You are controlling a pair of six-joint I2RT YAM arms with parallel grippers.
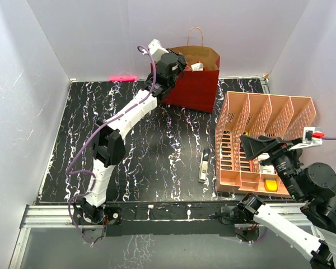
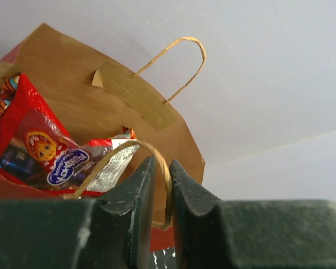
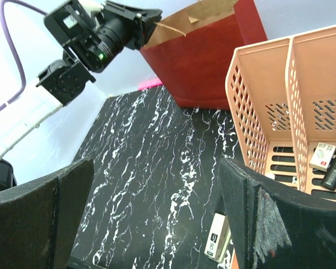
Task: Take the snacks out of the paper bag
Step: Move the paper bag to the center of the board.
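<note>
Your left gripper point(image 2: 161, 193) clamps the near handle point(image 2: 108, 162) of the bag point(image 2: 73, 84), likely steadying its mouth over the snacks point(image 2: 33, 140); your right gripper point(image 3: 157, 168) hangs spread wide, free to reach in

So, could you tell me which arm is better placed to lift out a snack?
Left: its pincer is at the rim of the paper bag, closed on a cord handle, with snacks just beyond. The right pincer hangs open near the rack, far from the bag.
</note>
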